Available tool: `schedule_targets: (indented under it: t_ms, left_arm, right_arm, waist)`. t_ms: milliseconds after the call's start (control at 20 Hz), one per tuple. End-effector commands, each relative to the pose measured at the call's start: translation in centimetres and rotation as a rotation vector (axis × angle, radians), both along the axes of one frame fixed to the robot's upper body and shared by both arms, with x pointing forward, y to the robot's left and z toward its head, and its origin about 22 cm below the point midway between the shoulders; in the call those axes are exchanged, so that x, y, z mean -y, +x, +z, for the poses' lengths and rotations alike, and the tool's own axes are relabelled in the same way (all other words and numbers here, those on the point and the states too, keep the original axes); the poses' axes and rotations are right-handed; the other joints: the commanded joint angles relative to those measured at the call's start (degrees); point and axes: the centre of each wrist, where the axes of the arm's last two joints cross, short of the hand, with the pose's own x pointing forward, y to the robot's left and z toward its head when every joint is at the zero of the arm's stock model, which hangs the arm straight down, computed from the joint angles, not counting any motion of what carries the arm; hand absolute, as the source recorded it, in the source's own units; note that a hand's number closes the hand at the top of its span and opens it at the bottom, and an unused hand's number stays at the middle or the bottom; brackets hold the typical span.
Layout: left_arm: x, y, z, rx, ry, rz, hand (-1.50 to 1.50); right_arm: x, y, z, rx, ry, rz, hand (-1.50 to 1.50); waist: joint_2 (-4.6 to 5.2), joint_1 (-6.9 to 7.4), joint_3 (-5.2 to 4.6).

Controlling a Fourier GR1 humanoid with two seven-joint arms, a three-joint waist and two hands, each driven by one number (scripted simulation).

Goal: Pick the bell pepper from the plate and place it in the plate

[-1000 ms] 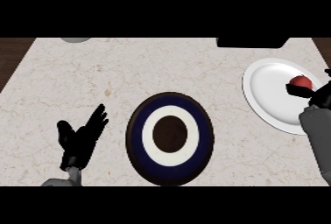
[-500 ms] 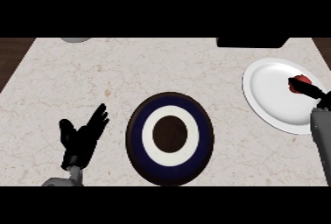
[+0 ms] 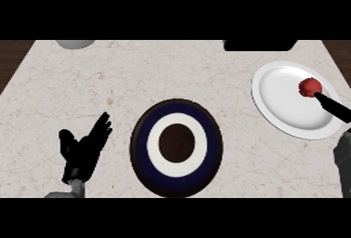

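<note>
A small red bell pepper (image 3: 310, 86) lies on the white plate (image 3: 284, 104) at the right of the counter. My right hand (image 3: 332, 105) comes in from the right edge, and a straight fingertip touches the pepper's lower right side. Most of that hand is out of the picture. A dark blue plate (image 3: 177, 147) with a white ring and a brown centre sits in the middle of the counter, with nothing on it. My left hand (image 3: 83, 151) rests open at the lower left, fingers up, left of the blue plate.
A grey round object (image 3: 74, 43) shows at the counter's far left edge. A black object (image 3: 260, 45) sits at the far edge, right of centre. Dark wood shows beyond the marble at both far corners.
My right hand has pulled back toward the right edge and uncovered the pepper, which now shows whole on the white plate. The left hand has not moved.
</note>
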Motion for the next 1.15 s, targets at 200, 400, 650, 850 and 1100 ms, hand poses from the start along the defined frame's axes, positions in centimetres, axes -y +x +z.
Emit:
schedule_targets:
  t_ms: [200,400,650,850,1100]
  left_arm:
    - [-0.7,-1.7,-0.9,-0.023,0.009,-0.002,0.00]
    - [0.1,-0.7,-1.3,-0.036,0.004,0.031,0.00]
    - [-2.2,-1.2,-0.3,-0.023,0.011,0.025,0.00]
    - [-0.5,-1.2,-0.5,-0.035,-0.002,0.014,0.00]
    - [0.8,0.5,-0.7,-0.026,-0.006,0.007,0.00]
  right_arm:
    - [-1.0,-6.8,-1.7,0.000,0.061,0.196,-1.50]
    - [-1.9,-11.7,-3.0,-0.029,0.046,0.238,-1.50]
    - [-3.5,-14.9,-1.0,-0.099,0.016,0.231,-1.50]
    - [-4.6,-15.9,-2.6,-0.133,0.009,0.217,-1.50]
    - [-6.7,-18.0,-2.5,-0.142,0.003,0.211,-1.50]
  waist:
    - [-0.35,-1.13,-0.31]
    - [-0.12,-1.03,-0.28]
    - [-0.04,-0.54,-0.26]
    - [0.06,-0.23,-0.22]
    - [0.07,-0.34,-0.22]
